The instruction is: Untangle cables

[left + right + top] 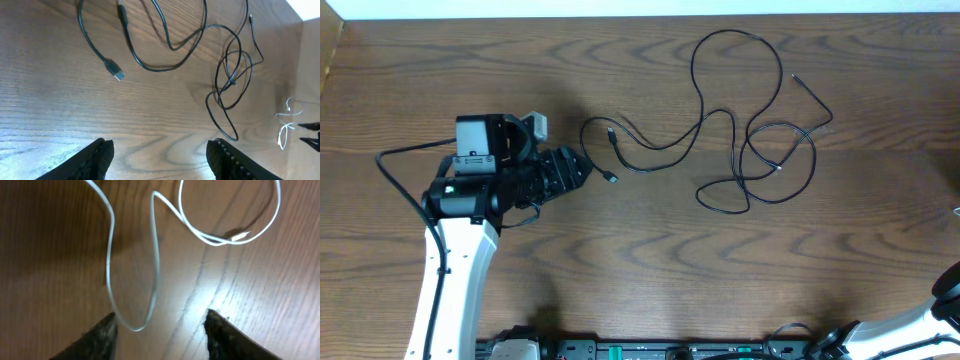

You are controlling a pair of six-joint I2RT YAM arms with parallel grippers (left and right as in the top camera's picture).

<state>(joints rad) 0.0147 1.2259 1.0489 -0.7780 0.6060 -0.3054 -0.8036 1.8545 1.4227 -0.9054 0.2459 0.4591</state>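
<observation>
From overhead, we see the black cable (pixel 736 150) lying loose on the wooden counter (pixel 650 270), sprawled from the middle toward the far edge and the right side. It crosses itself in several loops on the right. Its USB plug (pixel 612 178) rests just beside the left gripper (pixel 582 172), apart from it. The right arm (pixel 920 318) shows only at the near right corner, and we cannot see its gripper here.

In the left wrist view, the left gripper (pixel 160 155) is released, its fingers (pixel 97 156) wide apart with only bare counter between them. Beyond them lie the black cable (pixel 170 47) and its USB plug (pixel 115 72). The white cable (pixel 286 125) lies well apart near the counter's right edge, clear of the black one.

In the right wrist view, the right gripper (pixel 160 330) is spread above the white cable (pixel 156 250). One bend of the cable lies on the counter between the fingers (pixel 97 335), nearer the left one and not pinched. Its small plug (pixel 240 236) lies farther out.
</observation>
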